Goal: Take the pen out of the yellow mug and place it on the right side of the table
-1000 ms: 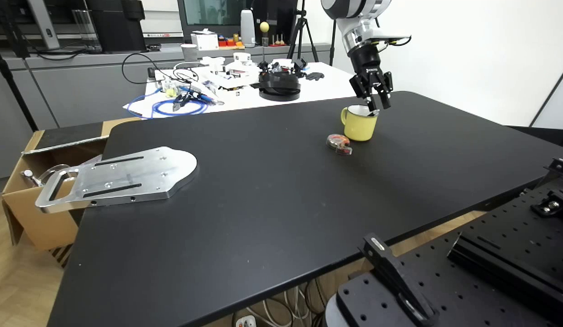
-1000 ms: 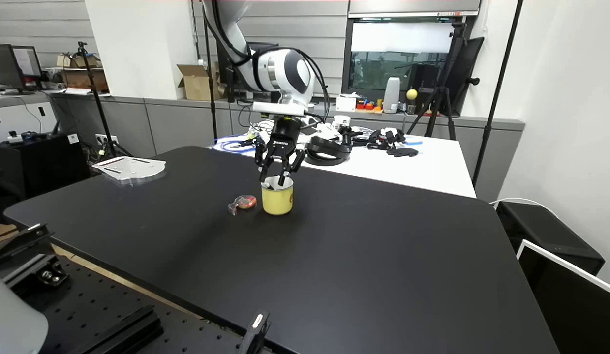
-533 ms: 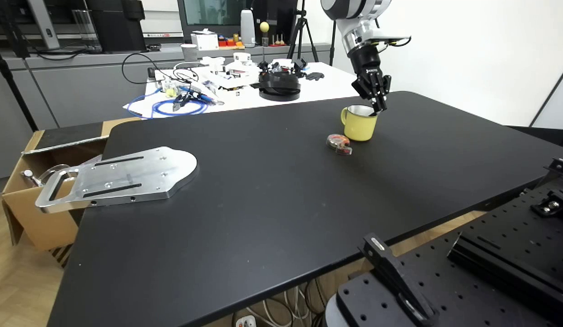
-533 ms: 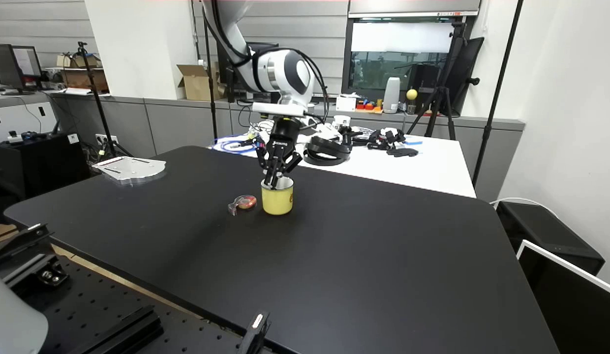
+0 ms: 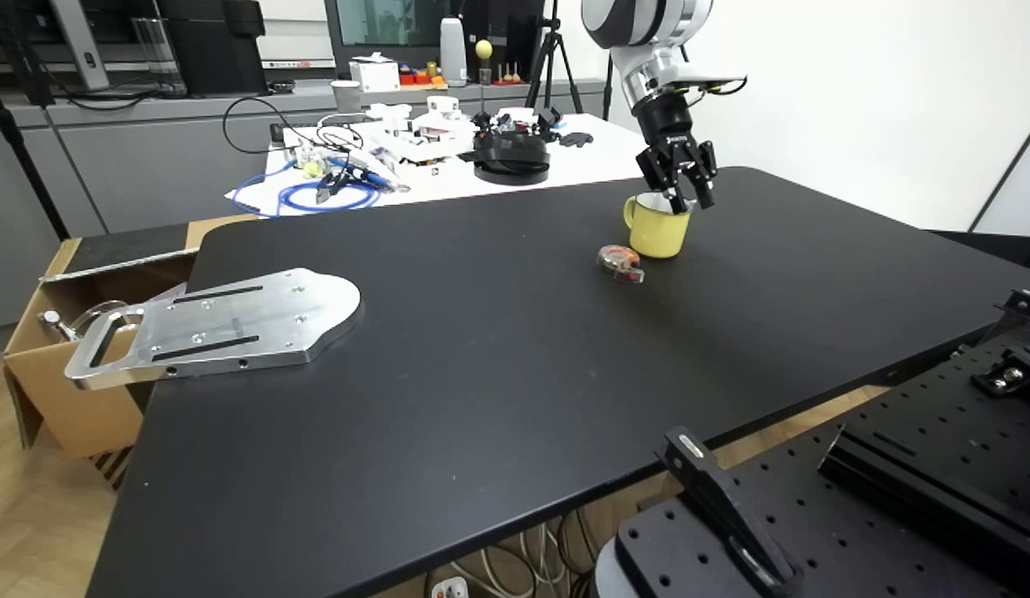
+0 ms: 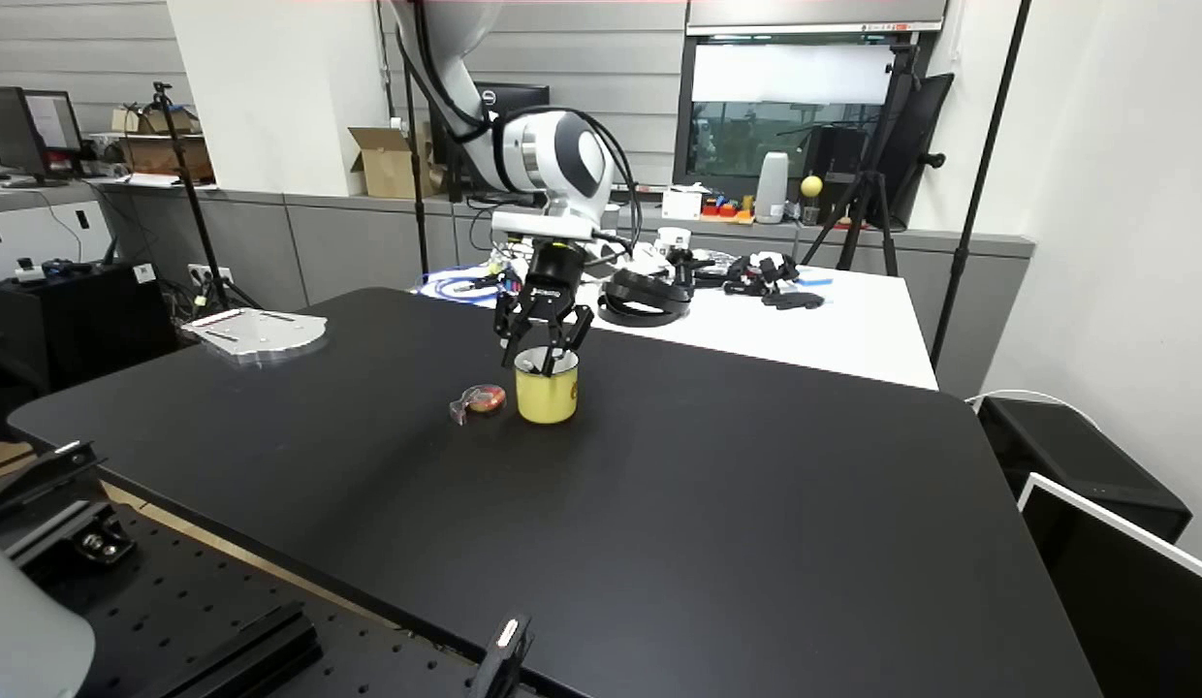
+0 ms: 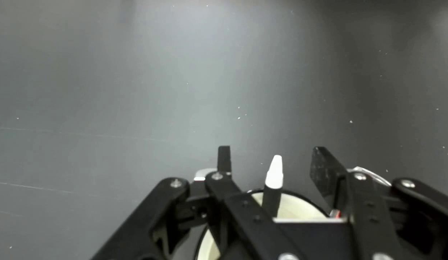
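Observation:
The pale-yellow mug point(image 5: 656, 235) stands upright on the black table point(image 5: 448, 399); it shows in an exterior view point(image 6: 547, 397) too. In the wrist view the pen point(image 7: 272, 195), dark with a white end, leans out of the mug point(image 7: 298, 207). My gripper point(image 7: 271, 153) is open, with the pen's white end between its fingers and a gap on both sides. In both exterior views the gripper point(image 5: 692, 205) is tilted down at the mug's rim, its fingertips low by the opening point(image 6: 529, 364). The pen's lower part is hidden in the mug.
A small clear and red object point(image 5: 620, 263) lies on the table close beside the mug. A silver metal plate point(image 5: 232, 320) with a handle lies at a table edge. A cluttered white table point(image 6: 834, 339) stands behind. A perforated black base plate point(image 5: 922, 465) borders the table.
My gripper was open one second ago, shut at the mug's rim half a second ago, and is open again now. The arm has shifted slightly and lower. The mug has not moved.

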Robot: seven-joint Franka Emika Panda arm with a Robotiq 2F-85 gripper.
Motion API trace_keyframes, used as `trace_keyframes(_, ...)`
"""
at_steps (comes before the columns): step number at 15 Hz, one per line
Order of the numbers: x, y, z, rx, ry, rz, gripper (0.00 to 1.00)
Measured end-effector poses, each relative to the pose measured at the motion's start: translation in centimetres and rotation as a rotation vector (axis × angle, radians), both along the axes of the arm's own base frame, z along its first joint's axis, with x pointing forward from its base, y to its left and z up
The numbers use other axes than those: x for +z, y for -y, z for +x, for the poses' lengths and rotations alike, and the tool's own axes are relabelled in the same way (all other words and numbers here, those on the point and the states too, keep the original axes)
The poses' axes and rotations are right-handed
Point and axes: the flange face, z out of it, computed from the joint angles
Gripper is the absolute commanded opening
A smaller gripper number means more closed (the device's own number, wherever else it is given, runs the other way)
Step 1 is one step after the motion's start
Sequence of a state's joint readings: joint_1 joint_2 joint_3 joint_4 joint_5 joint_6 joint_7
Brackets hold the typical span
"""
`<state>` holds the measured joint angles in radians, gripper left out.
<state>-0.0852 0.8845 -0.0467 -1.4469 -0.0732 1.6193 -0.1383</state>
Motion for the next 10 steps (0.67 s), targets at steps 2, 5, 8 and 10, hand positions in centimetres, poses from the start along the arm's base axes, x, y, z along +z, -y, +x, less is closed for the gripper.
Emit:
trace_keyframes(2, -0.21, -0.01, -0.07, 0.000, -0.003, 0.000, 0.15)
trace_keyframes(5, -0.23, 0.00, -0.08, 0.000, -0.004, 0.000, 0.00)
trace_keyframes(8, -0.22, 0.01, -0.07, 0.000, -0.004, 0.000, 0.03)
trace_keyframes(10, -0.19, 0.05, -0.05, -0.001, -0.003, 0.000, 0.03)
